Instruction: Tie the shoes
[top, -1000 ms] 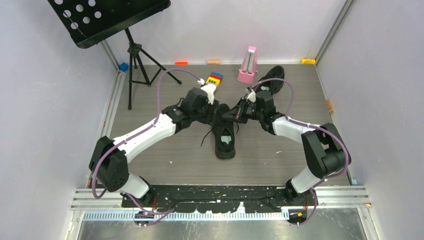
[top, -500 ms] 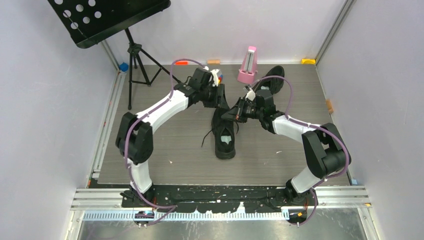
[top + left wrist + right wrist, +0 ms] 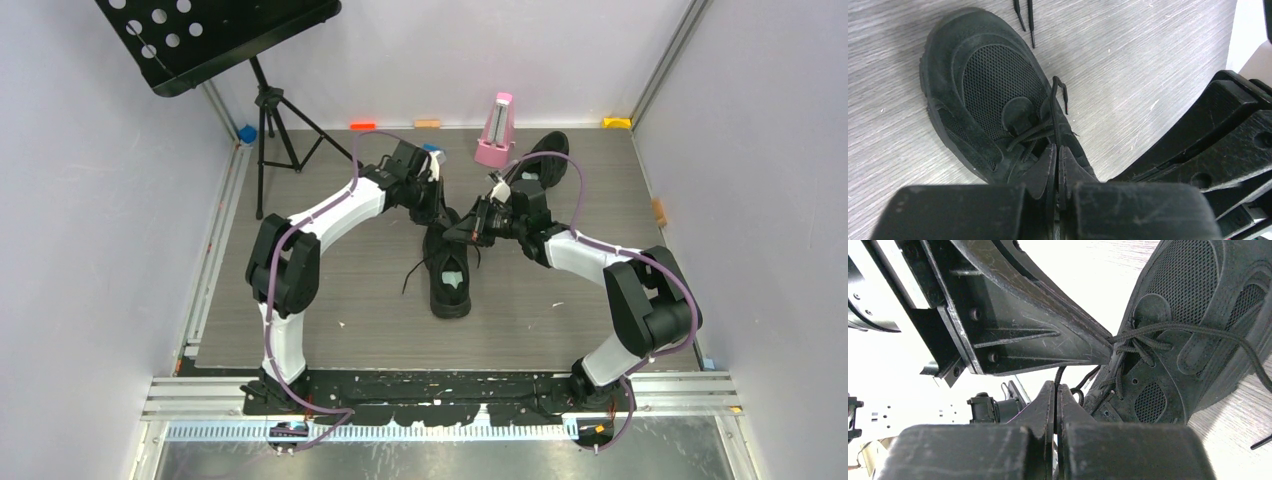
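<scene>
Left pincer [image 3: 1057, 148] pressed together on a thin lace [image 3: 1052, 107] running up from its tips, black shoe [image 3: 993, 85] just beyond it, right pincer [image 3: 1055, 385] pinching a lace strand [image 3: 1060, 374], same shoe beside its tips, second shoe [image 3: 548, 150] farther behind it.

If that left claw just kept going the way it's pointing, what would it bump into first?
The black shoe: the left gripper is shut on its lace, aimed at the laced top, seemingly very close.
</scene>
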